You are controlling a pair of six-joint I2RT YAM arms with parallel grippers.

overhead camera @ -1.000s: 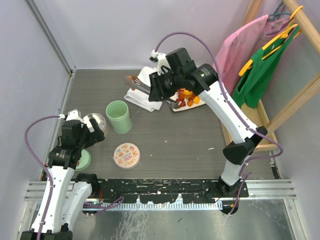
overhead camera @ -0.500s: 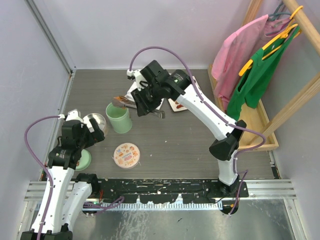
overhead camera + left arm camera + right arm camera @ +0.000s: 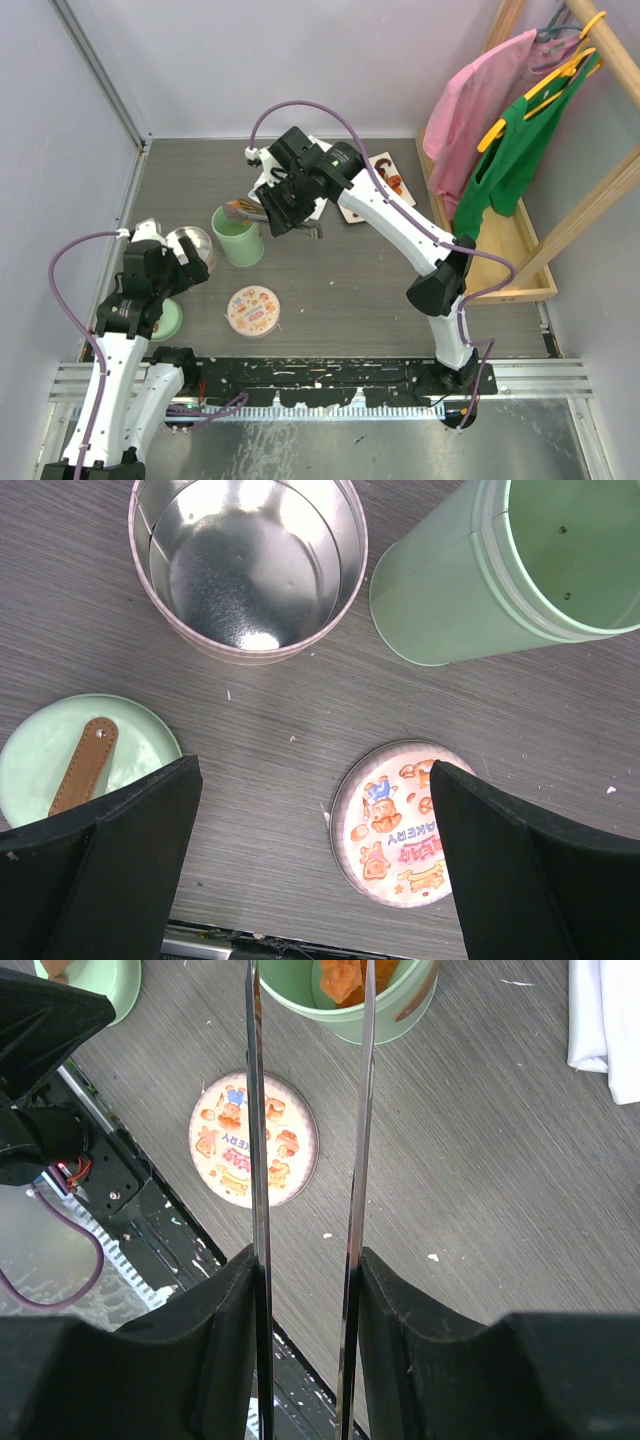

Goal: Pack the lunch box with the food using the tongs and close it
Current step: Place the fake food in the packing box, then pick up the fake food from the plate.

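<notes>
My right gripper [image 3: 283,205] [image 3: 307,1260] is shut on the tongs [image 3: 247,209] [image 3: 254,1110]. Their two thin arms run forward to the mouth of the mint-green lunch box [image 3: 237,233] [image 3: 390,1012] [image 3: 480,575]. An orange piece of food [image 3: 343,976] [image 3: 240,208] sits between the tong tips, just over that mouth. More food [image 3: 393,182] lies on a plate behind the arm. The mint-green lid with a brown knob [image 3: 85,765] [image 3: 167,321] lies flat at the near left. My left gripper [image 3: 312,880] [image 3: 163,268] hovers open over the table, holding nothing.
An open metal tin [image 3: 248,568] [image 3: 189,246] stands left of the lunch box. A round cartoon-printed lid [image 3: 400,822] [image 3: 254,310] [image 3: 253,1140] lies in front of it. A white cloth [image 3: 605,1015] [image 3: 300,212] lies under the right arm. A wooden rack with pink and green garments [image 3: 520,130] stands at the right.
My right arm has swung left from the food plate to above the lunch box, carrying the tongs with an orange piece. The left arm has not moved.
</notes>
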